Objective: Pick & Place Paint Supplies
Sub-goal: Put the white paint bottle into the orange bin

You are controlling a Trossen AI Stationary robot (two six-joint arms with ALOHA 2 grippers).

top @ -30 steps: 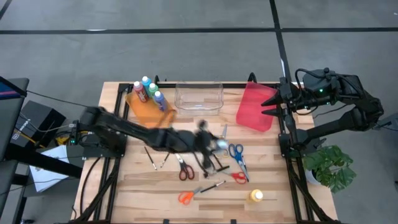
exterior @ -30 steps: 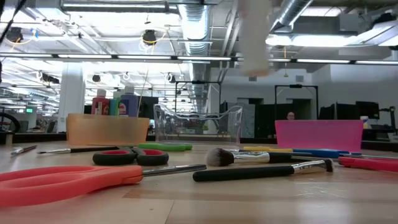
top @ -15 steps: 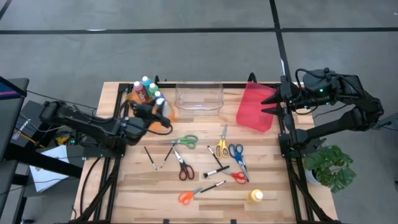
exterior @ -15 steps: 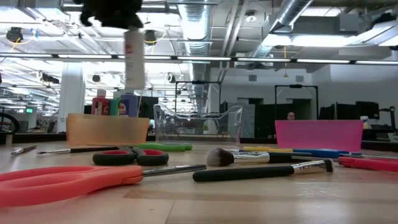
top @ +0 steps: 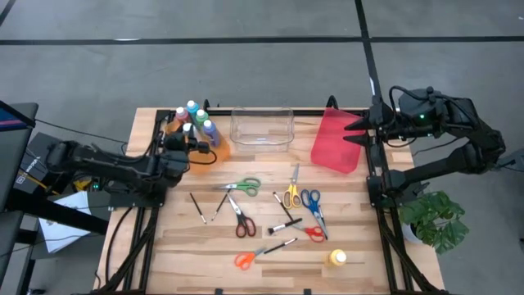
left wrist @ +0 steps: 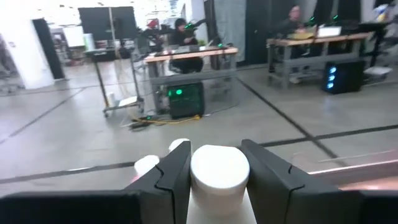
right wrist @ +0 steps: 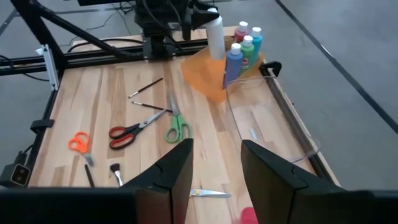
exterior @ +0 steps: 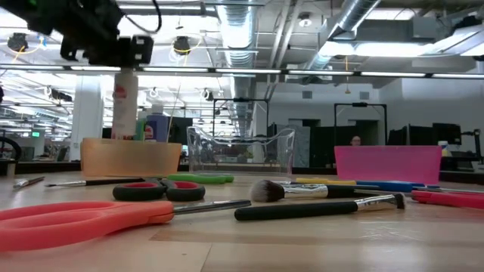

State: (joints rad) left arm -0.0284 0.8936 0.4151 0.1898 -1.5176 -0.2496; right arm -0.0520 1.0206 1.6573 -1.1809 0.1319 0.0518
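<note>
Nearest, orange-handled scissors, a yellow bottle and brushes are strewn on the table. Farther back, a white bottle is held upright above the orange bin, clamped between the fingers of the left gripper, beside the bottles standing inside. By the red bin, the right gripper is held off the table edge, fingers apart, nothing between them.
</note>
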